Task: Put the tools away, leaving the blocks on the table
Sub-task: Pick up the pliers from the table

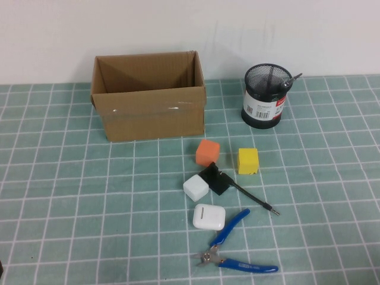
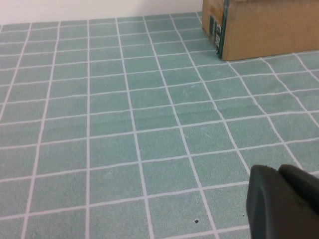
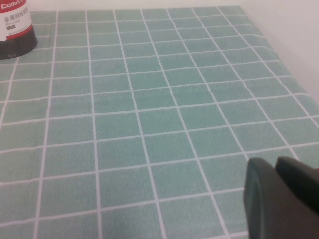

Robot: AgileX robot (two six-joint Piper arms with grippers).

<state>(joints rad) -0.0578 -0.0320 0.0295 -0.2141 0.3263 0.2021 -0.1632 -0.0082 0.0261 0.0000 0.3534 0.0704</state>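
Observation:
Blue-handled pliers (image 1: pixel 233 242) lie open on the teal grid table (image 1: pixel 71 196) at the front. A thin black screwdriver (image 1: pixel 250 199) lies slanted beside them, its metal tip toward the right. A thick black-handled screwdriver (image 1: pixel 289 82) stands in the mesh cup (image 1: pixel 265 95). The orange block (image 1: pixel 208 152), yellow block (image 1: pixel 248 160) and white block (image 1: pixel 196 188) sit mid-table. My left gripper (image 2: pixel 279 170) is shut and empty over bare mat near the box. My right gripper (image 3: pixel 275 163) is shut and empty over bare mat. Neither arm shows in the high view.
An open cardboard box (image 1: pixel 148 116) stands at the back left; its corner shows in the left wrist view (image 2: pixel 269 30). A white earbud case (image 1: pixel 208 217) and a black angular piece (image 1: pixel 215 178) lie among the blocks. The cup's base shows in the right wrist view (image 3: pixel 15 30).

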